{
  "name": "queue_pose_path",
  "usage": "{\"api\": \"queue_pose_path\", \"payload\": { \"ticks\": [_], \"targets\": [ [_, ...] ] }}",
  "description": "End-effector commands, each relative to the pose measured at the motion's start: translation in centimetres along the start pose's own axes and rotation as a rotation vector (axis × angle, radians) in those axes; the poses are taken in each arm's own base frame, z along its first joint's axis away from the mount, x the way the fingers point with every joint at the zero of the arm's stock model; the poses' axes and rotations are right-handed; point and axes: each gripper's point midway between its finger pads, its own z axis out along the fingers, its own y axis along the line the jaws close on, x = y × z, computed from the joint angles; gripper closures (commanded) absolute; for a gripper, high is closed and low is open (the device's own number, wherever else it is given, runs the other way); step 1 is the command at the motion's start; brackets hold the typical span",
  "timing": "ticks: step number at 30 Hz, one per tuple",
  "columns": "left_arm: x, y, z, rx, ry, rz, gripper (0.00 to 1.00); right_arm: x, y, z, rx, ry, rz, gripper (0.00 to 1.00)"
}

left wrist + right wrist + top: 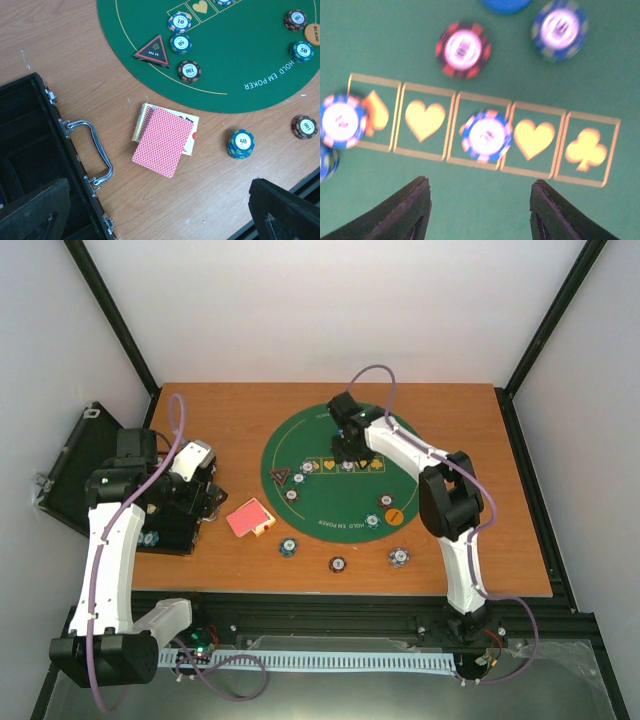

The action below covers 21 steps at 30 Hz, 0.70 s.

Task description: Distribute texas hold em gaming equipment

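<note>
Where the right gripper hangs: over round green felt mat, jaws apart, empty.
Blue-and-white striped poker chip: on mat's middle card box.
Left gripper: jaws spread wide.
Red-backed playing cards: just left of mat.

The left arm rises from the worktop's near-left corner and leans in along the left edge. The left gripper points down, jaws spread wide. The right arm folds at the elbow and reaches toward the centre. The right gripper points down, fingers parted around nothing.
</note>
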Motion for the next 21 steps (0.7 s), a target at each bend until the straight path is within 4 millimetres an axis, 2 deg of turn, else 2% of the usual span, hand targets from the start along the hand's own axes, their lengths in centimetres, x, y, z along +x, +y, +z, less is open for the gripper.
{"api": "queue_pose_path", "payload": {
  "ticks": [1,5,11,17,21],
  "targets": [
    [-0.9,0.2,-0.7,-0.012,-0.027,0.029,0.0,-1.3,-1.9,2.2,0.016,0.043,0.009,0.45],
    [-1.0,0.3,-0.7,-0.019,-0.024,0.034,0.0,-1.9,-2.3,4.1,0.008,0.07,0.027,0.46],
    [-0.8,0.6,-0.6,-0.027,-0.015,0.044,0.0,-1.3,-1.7,6.1,-0.039,0.113,0.053,0.49],
    [-0.6,0.6,-0.3,-0.028,-0.01,0.044,0.0,-0.1,-0.5,7.0,-0.062,0.135,0.05,0.59],
    [-0.5,0.6,-0.4,-0.034,-0.012,0.047,0.0,0.5,1.4,7.0,-0.072,0.144,0.032,0.61]
  ]
}}
